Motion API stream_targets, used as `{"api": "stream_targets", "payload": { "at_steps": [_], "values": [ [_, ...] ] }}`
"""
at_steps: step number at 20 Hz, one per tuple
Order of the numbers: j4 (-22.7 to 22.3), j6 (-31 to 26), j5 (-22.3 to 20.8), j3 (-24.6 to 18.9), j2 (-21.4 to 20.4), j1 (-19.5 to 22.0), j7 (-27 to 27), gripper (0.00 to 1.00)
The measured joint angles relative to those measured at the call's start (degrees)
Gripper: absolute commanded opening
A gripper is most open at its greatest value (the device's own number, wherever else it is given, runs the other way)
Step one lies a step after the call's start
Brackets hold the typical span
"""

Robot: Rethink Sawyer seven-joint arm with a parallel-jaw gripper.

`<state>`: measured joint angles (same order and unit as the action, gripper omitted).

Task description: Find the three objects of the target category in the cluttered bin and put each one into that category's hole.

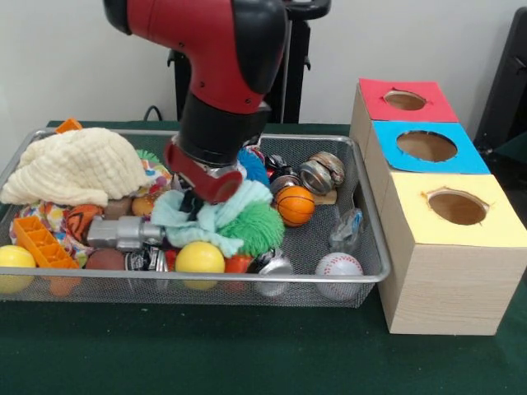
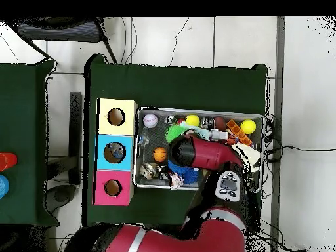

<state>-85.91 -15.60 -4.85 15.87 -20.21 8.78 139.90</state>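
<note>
A wire mesh bin [image 1: 362,276] holds a heap of toys. My gripper [image 1: 194,206] is down in its middle, pressed into a mint green cloth [image 1: 216,220], which hides its tips. Beside it lie a fuzzy green ball [image 1: 254,228], an orange basketball [image 1: 295,205], a yellow ball [image 1: 199,257] and a baseball [image 1: 338,265]. To the bin's right stand three boxes with holes: red [image 1: 405,99], blue [image 1: 426,146], yellow [image 1: 457,206]. In the overhead view the arm [image 2: 200,154] covers the gripper; the basketball [image 2: 159,154] and baseball [image 2: 150,120] show.
A cream towel [image 1: 76,167] is piled at the bin's left behind an orange brick [image 1: 43,243] and another yellow ball [image 1: 14,257]. A grey toy [image 1: 123,232], metal rings [image 1: 317,174] and a clear plastic piece [image 1: 346,230] also lie in the bin.
</note>
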Motion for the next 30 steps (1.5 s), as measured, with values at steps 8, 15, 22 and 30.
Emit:
{"api": "stream_targets", "payload": {
  "at_steps": [8, 15, 22, 30],
  "values": [
    [3.1, -3.9, -3.3, -0.6, 0.5, 0.5, 0.0, 0.00],
    [3.5, -7.5, -3.4, -1.3, 0.2, 0.5, 0.0, 1.00],
    [3.6, -11.6, -3.5, -4.1, -1.0, 2.2, 0.0, 1.00],
    [3.7, -18.6, -3.5, -7.7, -4.1, 4.3, 0.0, 1.00]
  ]
}}
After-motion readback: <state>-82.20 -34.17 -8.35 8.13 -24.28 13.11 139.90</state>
